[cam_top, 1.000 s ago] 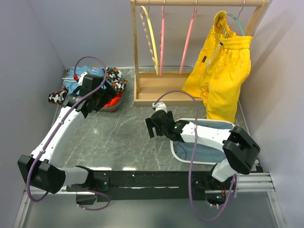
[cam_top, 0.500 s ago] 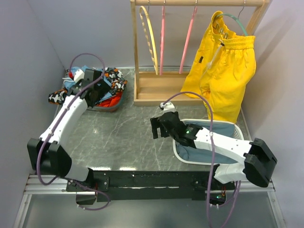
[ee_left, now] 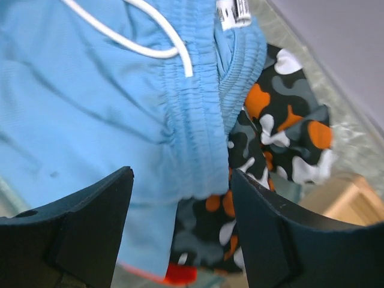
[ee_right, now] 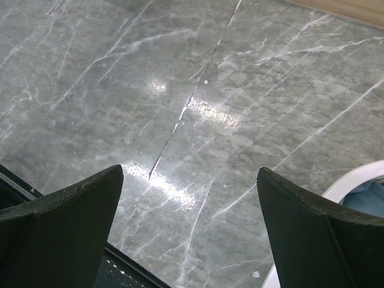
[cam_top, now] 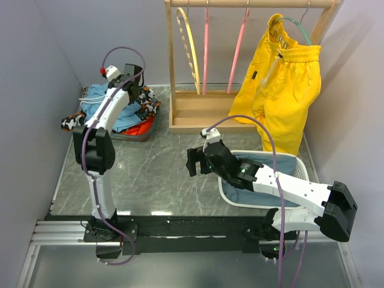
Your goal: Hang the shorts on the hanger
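Shorts (ee_left: 90, 108) lie at upper left atop a camo garment (ee_left: 276, 138), left gripper (ee_left: 180, 180) spread astride their waistband (ee_left: 192, 132), right gripper (ee_right: 189, 180) spread over the table (ee_right: 180, 90), so a deep pinch could grab camo too.

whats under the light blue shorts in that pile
An orange-black-white patterned garment and a bit of red-orange fabric peek out beneath the shorts; whatever lies under their middle is covered.
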